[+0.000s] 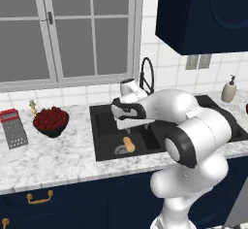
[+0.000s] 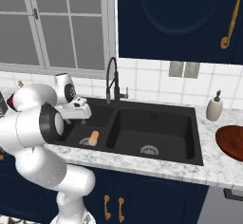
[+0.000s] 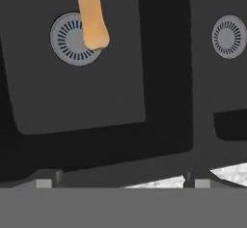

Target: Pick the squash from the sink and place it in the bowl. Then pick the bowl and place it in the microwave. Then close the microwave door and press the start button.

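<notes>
The squash [image 1: 129, 144] [image 2: 93, 138] [image 3: 92, 18], a stubby tan-orange piece, lies in the left basin of the black sink [image 1: 101, 126] [image 2: 156, 123], partly over the round silver drain [image 3: 70, 41]. My gripper [image 1: 127, 125] [image 2: 78, 118] [image 3: 120, 178] hovers above that basin, back from the squash, open, with nothing between its fingertips. The reddish-brown bowl [image 2: 231, 143] sits on the counter right of the sink. The microwave is out of view.
A black arched faucet [image 1: 147, 75] [image 2: 111, 78] rises behind the sink. A dark bowl of red berries [image 1: 50, 120] and a grater [image 1: 14, 128] stand on the marble counter to the left. A soap dispenser [image 1: 228, 89] [image 2: 214, 108] stands at the right.
</notes>
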